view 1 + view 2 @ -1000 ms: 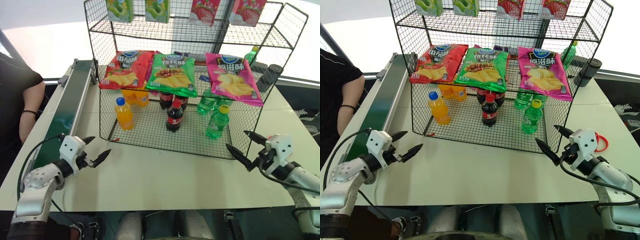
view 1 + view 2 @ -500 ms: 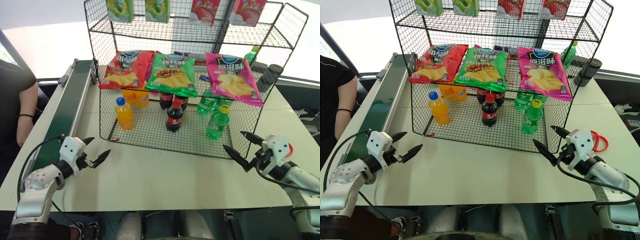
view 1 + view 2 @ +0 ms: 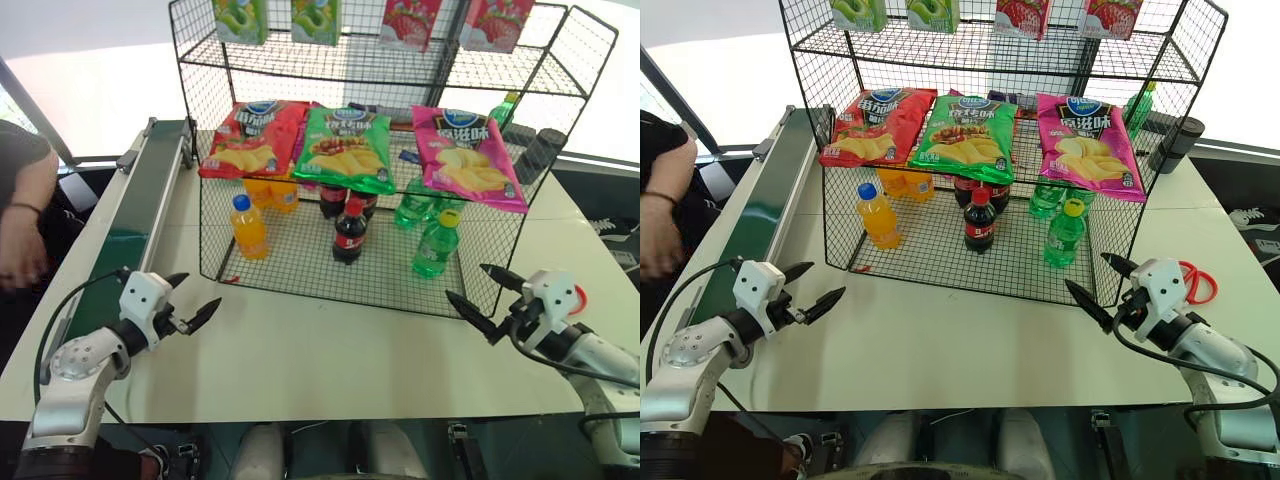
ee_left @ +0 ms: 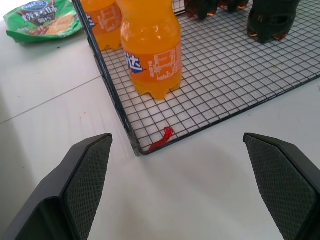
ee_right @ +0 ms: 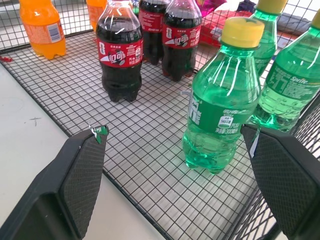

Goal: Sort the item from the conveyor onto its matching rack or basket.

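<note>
You had the green bottle (image 3: 436,244) standing upright on the bottom tier of the rack (image 3: 250,282), in the front row at the right end, just ahead of two more green bottles (image 5: 287,82) that the right wrist view cut off at its edge. The chip bags (image 3: 345,147) on the tier above hid the tops of the back-row bottles, so you could not count them from the head views. The conveyor (image 3: 135,220) ran along the left of the table (image 3: 330,350) and its near end slipped behind the left arm. A person's forearm and hand (image 3: 20,235) showed at the left border, cut off by it. A red ring (image 3: 1198,283) lay on the table behind the right gripper, half hidden by it.

Your left gripper (image 3: 192,299) hung above the table in front of the rack's left corner, pointing toward the rack, jaws spread wide and empty. Your right gripper (image 3: 482,296) hung before the rack's right corner, aimed inward at the green bottle, jaws also spread wide and holding nothing. In the left wrist view, the orange bottle (image 4: 151,47) stood just inside the rack's corner, its cap cut off.
</note>
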`<state>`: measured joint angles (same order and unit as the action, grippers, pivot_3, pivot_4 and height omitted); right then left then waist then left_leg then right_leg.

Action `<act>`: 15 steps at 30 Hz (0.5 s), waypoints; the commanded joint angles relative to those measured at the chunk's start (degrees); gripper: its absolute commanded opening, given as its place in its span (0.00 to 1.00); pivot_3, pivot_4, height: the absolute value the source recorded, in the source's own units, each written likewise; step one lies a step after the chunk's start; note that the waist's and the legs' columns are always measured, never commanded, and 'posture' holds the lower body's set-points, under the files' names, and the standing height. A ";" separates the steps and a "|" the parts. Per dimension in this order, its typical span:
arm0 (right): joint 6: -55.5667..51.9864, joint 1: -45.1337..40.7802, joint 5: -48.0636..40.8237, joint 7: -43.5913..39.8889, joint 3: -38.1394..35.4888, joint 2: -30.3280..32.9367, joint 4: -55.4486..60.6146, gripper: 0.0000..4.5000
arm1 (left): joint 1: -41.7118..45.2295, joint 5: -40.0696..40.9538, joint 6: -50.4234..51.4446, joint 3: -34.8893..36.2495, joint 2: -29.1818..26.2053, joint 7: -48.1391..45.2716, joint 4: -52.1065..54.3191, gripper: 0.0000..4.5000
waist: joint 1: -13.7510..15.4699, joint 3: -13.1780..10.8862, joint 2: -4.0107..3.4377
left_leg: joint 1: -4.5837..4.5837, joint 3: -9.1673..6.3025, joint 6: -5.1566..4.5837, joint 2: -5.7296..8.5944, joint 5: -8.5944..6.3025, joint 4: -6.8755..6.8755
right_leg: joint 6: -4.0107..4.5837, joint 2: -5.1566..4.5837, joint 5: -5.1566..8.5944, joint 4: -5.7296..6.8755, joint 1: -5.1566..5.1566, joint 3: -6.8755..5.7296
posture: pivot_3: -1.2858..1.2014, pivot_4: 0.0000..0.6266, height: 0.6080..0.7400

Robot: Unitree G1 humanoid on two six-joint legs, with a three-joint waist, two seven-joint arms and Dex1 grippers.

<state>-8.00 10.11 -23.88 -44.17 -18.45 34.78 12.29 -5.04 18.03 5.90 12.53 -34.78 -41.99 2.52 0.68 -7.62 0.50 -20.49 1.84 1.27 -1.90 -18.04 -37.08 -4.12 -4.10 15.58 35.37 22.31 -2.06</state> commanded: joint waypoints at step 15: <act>2.11 -1.20 1.01 1.40 1.12 -1.04 0.85 0.98 | 1.07 -0.04 0.16 0.38 0.57 1.91 1.38 1.00 | 0.03 -0.01 -0.01 | -0.02 0.00 0.01 0.01 0.00 0.03 | 0.03 -0.06 0.01 -0.04 0.03 0.00 | 0.52 0.24 1.00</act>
<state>-7.23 9.63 -22.75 -43.02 -16.59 33.94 12.50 -5.03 17.96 6.81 12.41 -34.27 -40.45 2.50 0.70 -7.63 0.50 -20.51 1.84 1.28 -1.89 -18.05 -37.05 -4.09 -4.16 15.59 35.33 22.34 -2.06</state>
